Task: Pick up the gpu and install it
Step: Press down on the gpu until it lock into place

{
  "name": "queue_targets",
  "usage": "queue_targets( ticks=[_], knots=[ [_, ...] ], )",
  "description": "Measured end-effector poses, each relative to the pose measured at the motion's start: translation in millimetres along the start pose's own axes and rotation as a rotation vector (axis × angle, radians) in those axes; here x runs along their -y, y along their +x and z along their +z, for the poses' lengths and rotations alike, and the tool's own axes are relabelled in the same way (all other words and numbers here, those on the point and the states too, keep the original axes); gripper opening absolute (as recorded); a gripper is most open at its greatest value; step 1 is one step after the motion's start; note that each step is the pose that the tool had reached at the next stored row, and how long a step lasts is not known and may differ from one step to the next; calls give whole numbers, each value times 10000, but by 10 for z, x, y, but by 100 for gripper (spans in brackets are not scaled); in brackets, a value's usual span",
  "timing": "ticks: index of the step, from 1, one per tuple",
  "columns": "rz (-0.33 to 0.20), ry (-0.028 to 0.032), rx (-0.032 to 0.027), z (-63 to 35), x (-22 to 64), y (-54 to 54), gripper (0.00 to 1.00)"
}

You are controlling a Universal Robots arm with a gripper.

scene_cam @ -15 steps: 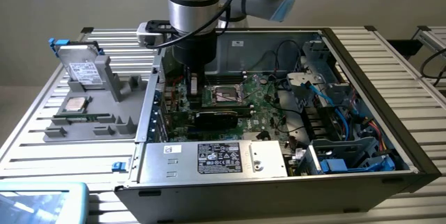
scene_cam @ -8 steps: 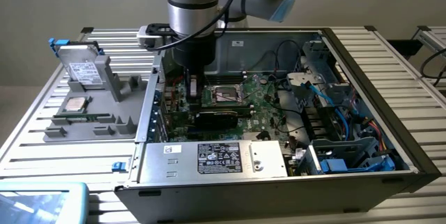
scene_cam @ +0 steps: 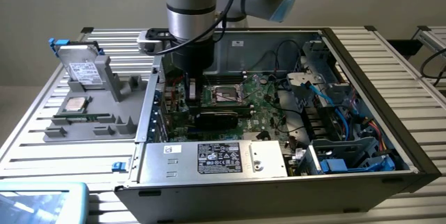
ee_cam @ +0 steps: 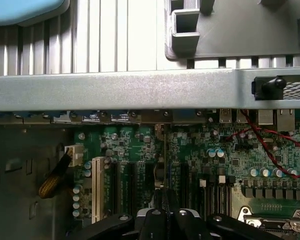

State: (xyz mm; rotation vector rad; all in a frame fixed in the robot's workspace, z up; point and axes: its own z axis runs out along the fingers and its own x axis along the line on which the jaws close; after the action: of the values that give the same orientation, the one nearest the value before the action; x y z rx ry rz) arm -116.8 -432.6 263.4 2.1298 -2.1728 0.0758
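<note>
Step in hand: judging from the pictures, the gpu (scene_cam: 221, 115) is being seated into its slot on the motherboard (scene_cam: 261, 106), inside the open computer case (scene_cam: 362, 93).
How to do it well: the card edge should stay parallel to the slot, so the push must go straight toward the motherboard, with no tilt. The metal end of the card should meet the rear wall of the case (ee_cam: 140, 90) without catching on it. Pressure should be even along the card.
Gripper: the gripper (scene_cam: 193, 92) is over the motherboard, beside the CPU socket (scene_cam: 226, 94). Its jaws are closed narrow. In the wrist view the gripper (ee_cam: 166, 212) seems to pinch a thin dark edge that runs toward the rear wall; I judge this is the gpu, seen edge-on.
Where the gpu is: low in the case, standing on the motherboard, just beside the CPU socket and touching the gripper.
Risk: the red cable (ee_cam: 270, 145) lies near the slots but apart from the card.
</note>
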Motion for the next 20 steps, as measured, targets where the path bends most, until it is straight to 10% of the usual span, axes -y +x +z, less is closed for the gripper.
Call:
queue_targets(
  ticks=[9, 20],
  knots=[
    [19, 21, -61, -170, 134, 14, 12],
    [17, 17, -75, -21, 241, -2, 12]
  ],
)
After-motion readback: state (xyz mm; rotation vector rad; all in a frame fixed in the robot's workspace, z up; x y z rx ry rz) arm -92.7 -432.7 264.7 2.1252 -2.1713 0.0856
